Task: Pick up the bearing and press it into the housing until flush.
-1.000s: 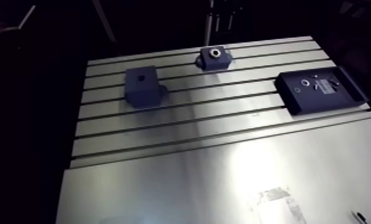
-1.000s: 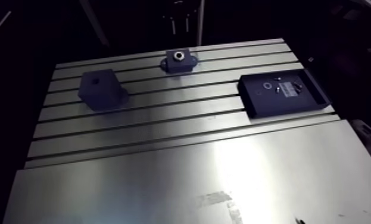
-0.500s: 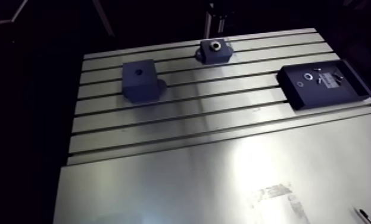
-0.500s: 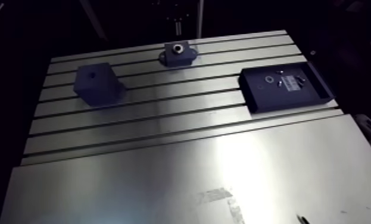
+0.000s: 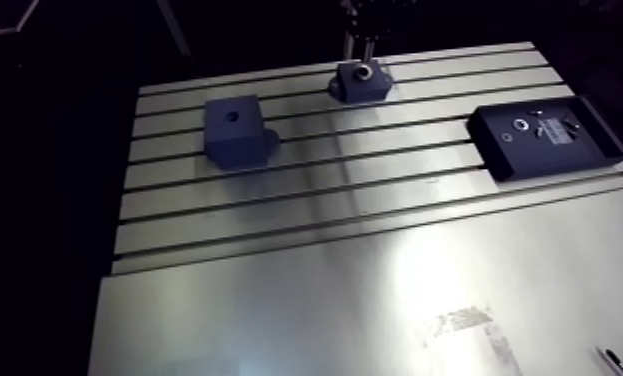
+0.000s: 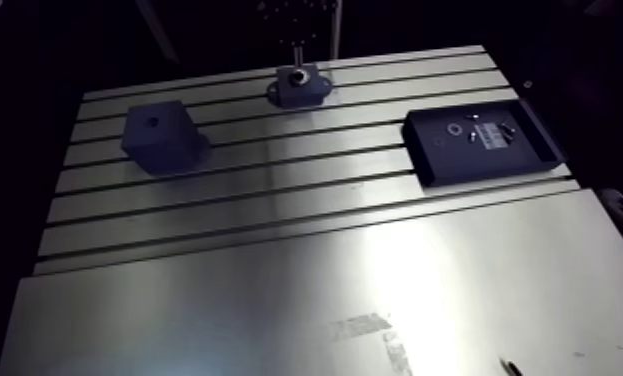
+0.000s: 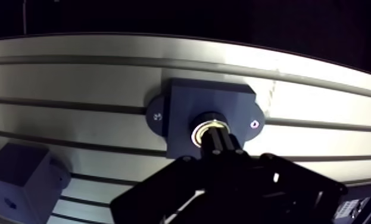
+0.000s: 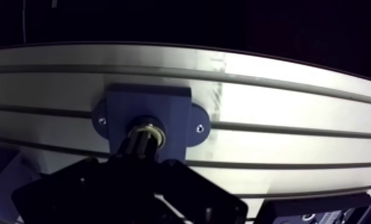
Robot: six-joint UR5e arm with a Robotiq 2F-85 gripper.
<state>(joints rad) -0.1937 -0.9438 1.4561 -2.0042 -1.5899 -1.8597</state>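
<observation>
The dark blue flanged housing [image 7: 181, 110] stands on the slotted table at its far edge, also seen in the arm view [image 5: 360, 82]. The bearing [image 7: 199, 128] shows as a bright metal ring seated in the housing's bore. My gripper [image 7: 218, 140] comes straight down on it, its fingers together as one dark tip that is just above the ring's middle. Only the ring's rim shows around the tip. In the arm view the gripper [image 5: 363, 45] stands directly over the housing.
A dark blue block [image 5: 233, 132] with a hole in its top stands left of the housing, also beside the gripper [image 7: 18, 176]. A black tray [image 5: 505, 160] with small metal parts lies at the right. The table's far edge runs just behind the housing.
The gripper has come down from above the housing until its tip is just above the bearing. The arm view has shifted slightly with the arm; block and tray stay in place.
</observation>
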